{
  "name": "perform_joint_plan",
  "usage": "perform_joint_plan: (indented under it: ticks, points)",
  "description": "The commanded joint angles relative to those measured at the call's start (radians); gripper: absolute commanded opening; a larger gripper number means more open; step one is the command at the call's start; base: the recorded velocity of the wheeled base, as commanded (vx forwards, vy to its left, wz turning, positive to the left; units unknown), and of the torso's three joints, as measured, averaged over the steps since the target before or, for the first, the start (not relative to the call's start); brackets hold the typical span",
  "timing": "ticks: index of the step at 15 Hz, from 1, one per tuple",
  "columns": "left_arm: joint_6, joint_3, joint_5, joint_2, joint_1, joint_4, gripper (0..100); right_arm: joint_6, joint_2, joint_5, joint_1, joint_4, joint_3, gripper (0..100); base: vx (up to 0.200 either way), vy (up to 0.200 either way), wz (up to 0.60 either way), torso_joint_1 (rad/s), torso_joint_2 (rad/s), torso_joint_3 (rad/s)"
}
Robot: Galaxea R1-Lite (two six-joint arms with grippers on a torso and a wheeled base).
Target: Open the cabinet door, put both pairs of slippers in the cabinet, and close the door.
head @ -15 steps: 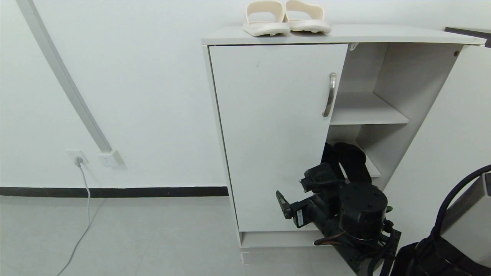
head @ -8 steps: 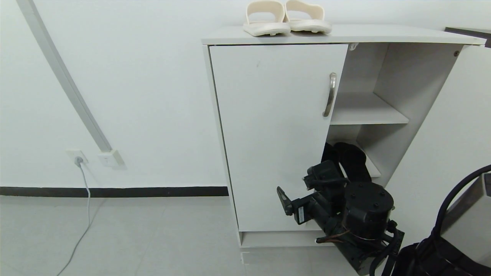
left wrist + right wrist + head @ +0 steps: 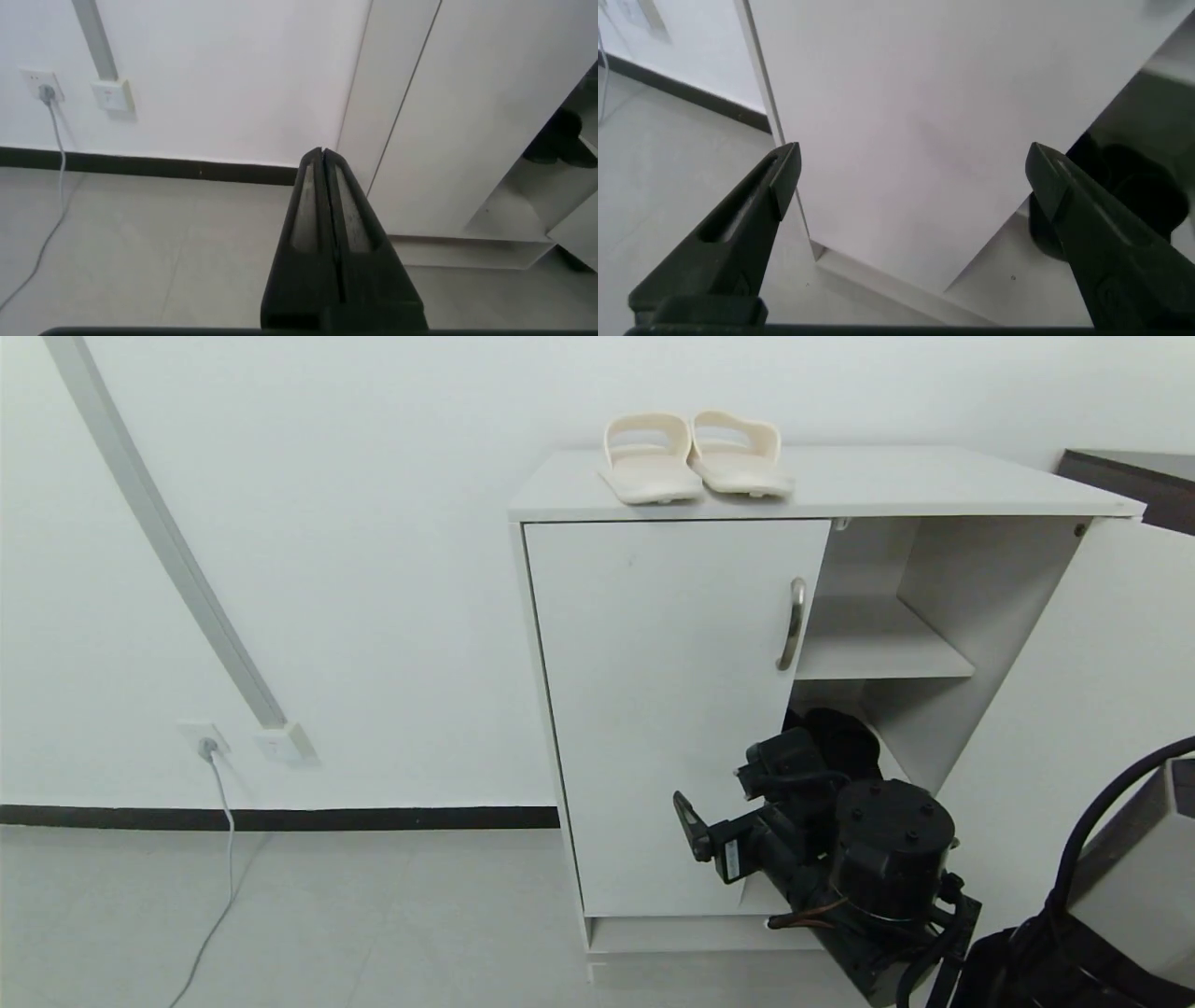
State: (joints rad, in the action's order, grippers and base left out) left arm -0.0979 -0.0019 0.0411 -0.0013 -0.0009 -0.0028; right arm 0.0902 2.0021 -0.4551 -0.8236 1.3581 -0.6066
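Observation:
The white cabinet [image 3: 672,709] has its left door shut and its right door [image 3: 1083,728] swung open. A cream pair of slippers [image 3: 695,457] lies on the cabinet top. A black pair of slippers [image 3: 840,737] rests on the lower shelf inside, also seen as black slippers [image 3: 1130,182] past the door's edge. My right gripper [image 3: 738,803] hangs low in front of the shut door, open wide and holding nothing; the same right gripper [image 3: 913,159] faces that door panel. My left gripper [image 3: 322,157] is shut and empty, low over the floor left of the cabinet [image 3: 486,112].
The upper shelf [image 3: 878,644] inside holds nothing. A wall socket with a grey cable [image 3: 210,747] and a slanted conduit [image 3: 159,523] are on the wall to the left. Open floor [image 3: 280,915] lies left of the cabinet. Dark furniture [image 3: 1130,467] stands at the far right.
The head camera has shifted, so the cabinet sits lower in the picture and its top shows more fully. The right arm drifted slightly up; the slippers have not moved.

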Motion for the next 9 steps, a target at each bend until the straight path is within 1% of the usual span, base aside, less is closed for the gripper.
perform_joint_plan:
  ticks: [1,9]
  points:
    - [0.000,0.000,0.000,0.001,0.002,0.000,0,0.000,0.001,0.000,0.000,-0.001,0.001,100,0.000,0.000,0.00,0.105,-0.46,-0.344]
    - [0.000,0.000,0.000,0.001,0.001,0.000,0,0.000,0.001,0.000,0.001,0.001,-0.004,100,0.000,0.000,0.00,0.137,-0.47,-0.331]
